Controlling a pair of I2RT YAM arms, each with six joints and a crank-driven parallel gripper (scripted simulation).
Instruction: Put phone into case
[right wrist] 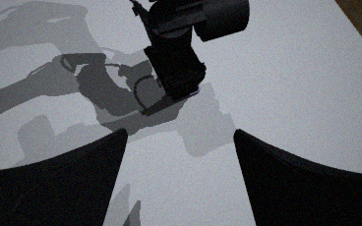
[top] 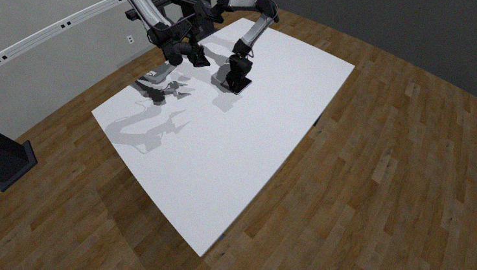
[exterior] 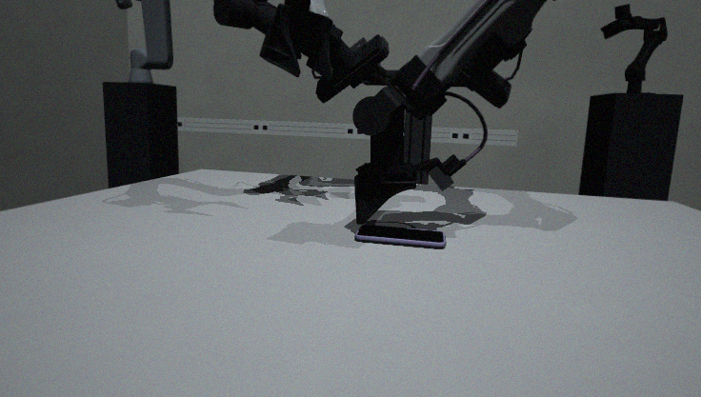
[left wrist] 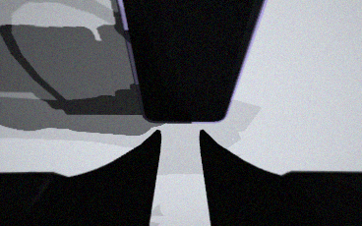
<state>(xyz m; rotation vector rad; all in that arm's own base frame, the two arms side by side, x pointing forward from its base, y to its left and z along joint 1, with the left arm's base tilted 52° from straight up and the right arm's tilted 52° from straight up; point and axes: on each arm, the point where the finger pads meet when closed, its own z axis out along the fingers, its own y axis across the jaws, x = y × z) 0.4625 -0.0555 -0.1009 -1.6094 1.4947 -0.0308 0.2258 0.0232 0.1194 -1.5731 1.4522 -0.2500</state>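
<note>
The black phone (exterior: pixel 397 232) (left wrist: pixel 189 59) lies over its purple-rimmed case (exterior: pixel 400 242) (left wrist: pixel 245 61) on the white table. The near left edge of the rim is partly covered in the left wrist view; whether the phone is fully seated is unclear. My left gripper (exterior: pixel 363 218) (left wrist: pixel 180 133) is partly open, low at one short end of the phone, with nothing between its fingers. In the top view its black shape merges with the phone. My right gripper (top: pixel 205 64) (right wrist: pixel 180 132) is wide open and empty, raised above the table, away from the phone.
The white table (top: pixel 245 147) (exterior: pixel 310 320) carries overlapping arm shadows around and behind the phone. The two arms stand close together in the exterior view. Two dark pedestals (exterior: pixel 140 134) (exterior: pixel 630 145) with other arms stand beyond the table.
</note>
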